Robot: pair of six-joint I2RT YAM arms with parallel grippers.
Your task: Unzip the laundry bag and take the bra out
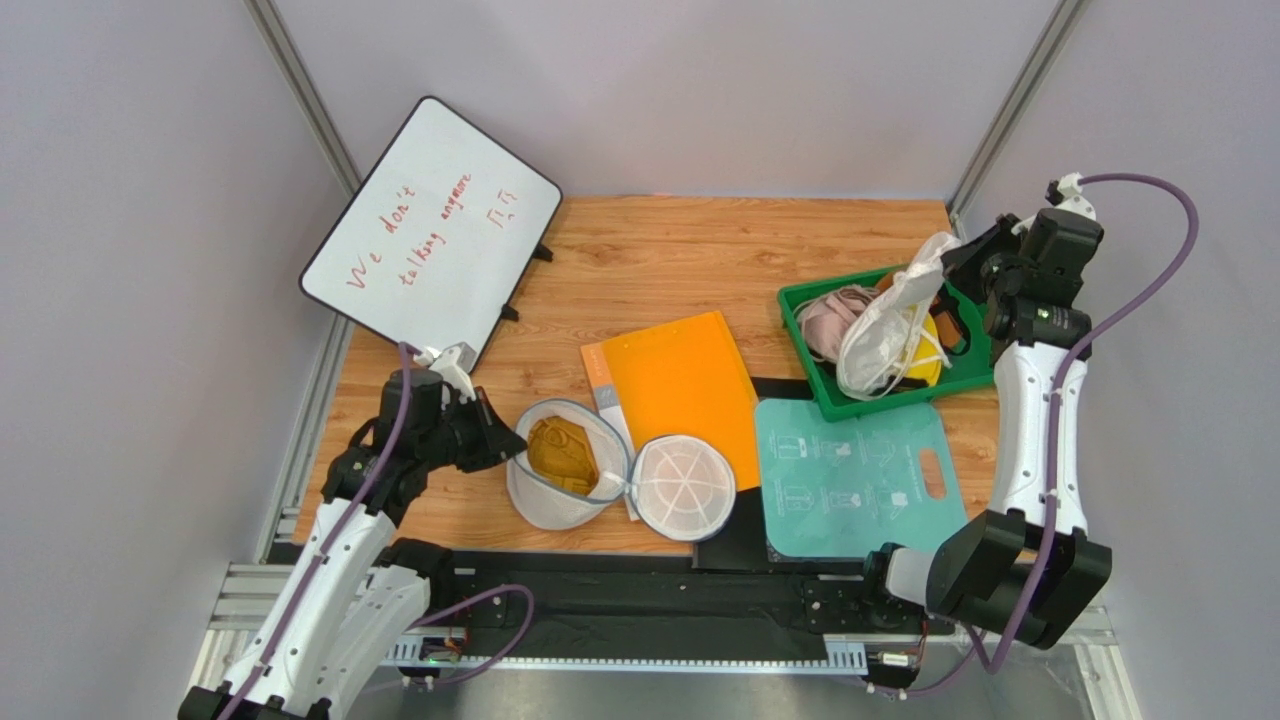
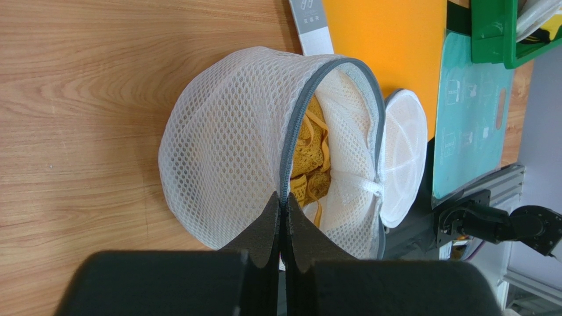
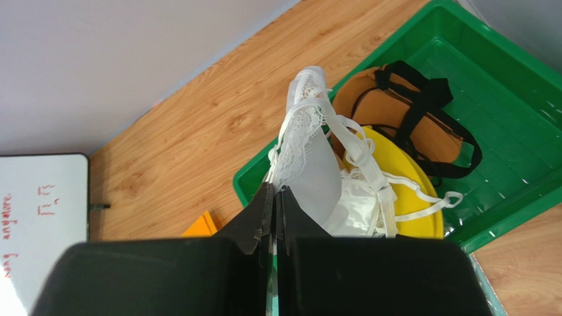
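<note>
The white mesh laundry bag (image 1: 544, 504) lies unzipped at the front left of the table, its round lid (image 1: 684, 488) flipped open to the right. The mustard-brown bra (image 1: 564, 450) sits inside it. In the left wrist view the bag (image 2: 224, 151) stands open, with the bra (image 2: 309, 155) showing behind the grey zipper rim. My left gripper (image 1: 489, 435) is shut on that zipper rim (image 2: 283, 197). My right gripper (image 1: 959, 258) is shut on a white lace bra (image 3: 310, 158) and holds it above the green tray (image 1: 804, 308).
The green tray (image 3: 514, 39) also holds a yellow bra (image 3: 402, 171) and a brown one with black straps (image 3: 389, 99). An orange board (image 1: 676, 375) and a teal mat (image 1: 857, 473) lie mid-table. A whiteboard (image 1: 428, 225) leans at the back left.
</note>
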